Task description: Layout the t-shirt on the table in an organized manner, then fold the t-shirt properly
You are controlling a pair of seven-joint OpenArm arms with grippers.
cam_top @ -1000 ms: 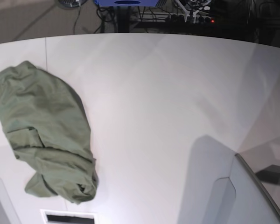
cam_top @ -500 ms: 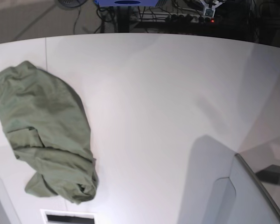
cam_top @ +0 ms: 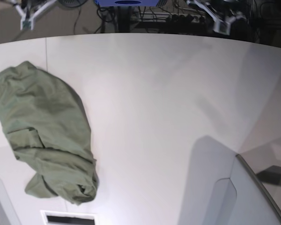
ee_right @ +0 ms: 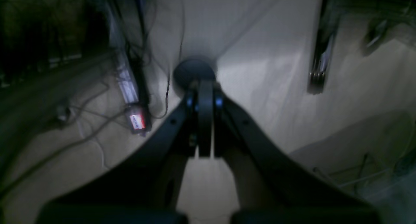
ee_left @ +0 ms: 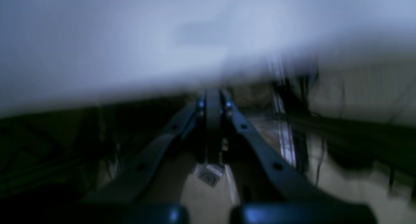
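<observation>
- T-shirt (cam_top: 44, 136) is lying bunched on the table's (cam_top: 168, 103) left side; we are judging it soft, light, best pinched at its edges.
- We are keeping left gripper (ee_left: 213, 103) and right gripper (ee_right: 204, 87) pressed together, empty.

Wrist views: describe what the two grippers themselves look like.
The left gripper and right gripper look alike: dark, near-black, each with two long curved fingers that widen toward the camera and are dotted with small round holes. Small bluish glints sit near each tip. Both views are blurred; no markings or cables on them can be made out.
</observation>
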